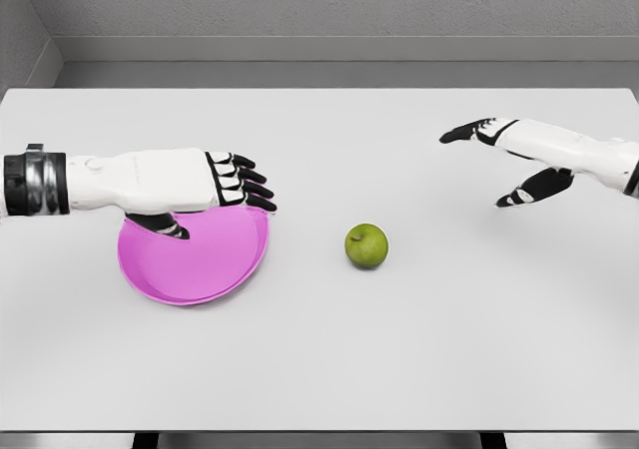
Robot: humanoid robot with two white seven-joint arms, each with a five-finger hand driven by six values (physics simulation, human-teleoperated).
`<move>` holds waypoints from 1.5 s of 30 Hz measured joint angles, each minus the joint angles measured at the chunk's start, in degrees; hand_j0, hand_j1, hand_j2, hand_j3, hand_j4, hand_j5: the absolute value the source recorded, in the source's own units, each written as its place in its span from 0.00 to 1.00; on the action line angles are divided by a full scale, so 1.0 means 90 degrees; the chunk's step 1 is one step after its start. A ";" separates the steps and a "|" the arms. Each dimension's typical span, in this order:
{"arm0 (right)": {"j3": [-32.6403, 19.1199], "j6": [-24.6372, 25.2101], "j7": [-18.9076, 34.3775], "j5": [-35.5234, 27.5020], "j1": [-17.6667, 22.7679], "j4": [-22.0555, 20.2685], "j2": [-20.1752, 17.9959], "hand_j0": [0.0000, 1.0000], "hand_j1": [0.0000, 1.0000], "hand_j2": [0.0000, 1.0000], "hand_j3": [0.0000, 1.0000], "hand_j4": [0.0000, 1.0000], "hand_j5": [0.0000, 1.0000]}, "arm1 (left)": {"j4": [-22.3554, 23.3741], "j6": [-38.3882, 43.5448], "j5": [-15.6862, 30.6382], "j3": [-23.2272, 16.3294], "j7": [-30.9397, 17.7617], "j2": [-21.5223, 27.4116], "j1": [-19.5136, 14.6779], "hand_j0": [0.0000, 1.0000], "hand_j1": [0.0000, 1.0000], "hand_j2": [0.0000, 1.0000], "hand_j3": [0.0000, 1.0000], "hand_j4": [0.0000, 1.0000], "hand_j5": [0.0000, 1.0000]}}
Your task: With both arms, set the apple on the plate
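Reaching Wide for an Apple Between Hand and Plate

Hovering with spread, empty fingers, right hand (509,160) well apart from green apple (366,245) on white table (419,349), probably lining up a grasp. Over pink plate (200,269), beside the apple: left hand (215,182), fingers loosely extended, gripping nothing, seemingly ready to steady it.

A white table (319,369) stands before a grey wall (329,5).

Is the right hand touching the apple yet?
Apart. The head view shows bare table between the right hand and the apple.
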 measured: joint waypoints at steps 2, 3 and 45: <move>-0.0402 -0.0004 -0.0001 -0.0091 0.0117 0.0015 -0.0126 1.00 1.00 1.00 1.00 1.00 1.00 | -0.0011 0.0001 0.0008 -0.0077 0.0000 -0.0197 -0.0379 1.00 1.00 1.00 1.00 1.00 1.00; -0.0523 -0.0006 -0.0001 -0.0117 0.0137 0.0019 -0.0163 1.00 1.00 1.00 1.00 1.00 1.00 | -0.0006 0.0002 0.0011 -0.0145 0.0000 -0.0321 -0.0410 1.00 1.00 1.00 1.00 1.00 1.00; -0.0781 -0.0015 0.0000 -0.0162 0.0225 -0.0220 -0.0363 1.00 1.00 1.00 1.00 1.00 1.00 | 0.2726 -0.0006 -0.0797 -0.1939 -0.1250 -0.3940 -0.1298 1.00 1.00 1.00 1.00 1.00 1.00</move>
